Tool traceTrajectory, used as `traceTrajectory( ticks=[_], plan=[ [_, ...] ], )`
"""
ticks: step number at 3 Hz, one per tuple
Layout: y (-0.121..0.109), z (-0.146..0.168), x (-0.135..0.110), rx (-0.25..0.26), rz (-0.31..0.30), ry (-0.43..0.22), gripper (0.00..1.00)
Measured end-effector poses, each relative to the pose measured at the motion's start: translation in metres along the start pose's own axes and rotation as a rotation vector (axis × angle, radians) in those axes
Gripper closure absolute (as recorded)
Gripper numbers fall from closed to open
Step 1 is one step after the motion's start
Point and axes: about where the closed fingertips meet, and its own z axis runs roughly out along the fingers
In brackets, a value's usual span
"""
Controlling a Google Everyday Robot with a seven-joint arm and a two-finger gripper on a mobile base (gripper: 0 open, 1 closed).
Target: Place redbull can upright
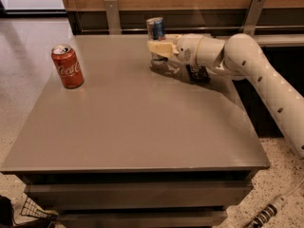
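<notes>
1. Step in hand: the placing itself. The gripper [158, 49] sits at the far edge of the table [142, 127], about 12 o'clock from the camera side. The white arm [256, 65] comes in from 3 o'clock.
2. Gripper state: closed round the redbull can [156, 28], with the cream fingers [164, 47] clamped across its lower half. Nothing else is held.
3. Where the can is: in the gripper at 12 o'clock, near the back edge. It stands roughly upright, silver top up, and its blue body shows above the fingers. The base sits low, with a shadow under it. I cannot tell whether it is touching the tabletop or just above.
4. Progress, as a judgement: late. The can's orientation is already right, and only the set-down and release look left.
5. Next move calls for:
   - seating the base flat on the table;
   - opening the jaws evenly, so that neither finger drags the slim can over;
   - backing out toward 3 o'clock, or straight up, without clipping the can.
6. Risk: a tall, narrow can tips easily. The black snack wrapper [197, 73] lies just beside the wrist at about 1 o'clock, on the way out.
7. Counts:
   - 1 redbull can;
   - 1 Coca-Cola can [67, 66], upright at 10 o'clock and well apart from the gripper;
   - 1 black wrapper;
   - 1 arm and 1 gripper;
   - 1 table.
</notes>
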Motion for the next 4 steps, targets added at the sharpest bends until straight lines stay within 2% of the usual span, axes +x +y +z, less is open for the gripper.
traceTrajectory(
  ticks=[1,2,4],
  plan=[
    [0.003,0.003,0.008,0.007,0.011,-0.003,1.00],
    [0.007,0.007,0.009,-0.002,-0.024,0.020,1.00],
    [0.022,0.020,0.021,-0.043,-0.029,0.016,1.00]
  ],
)
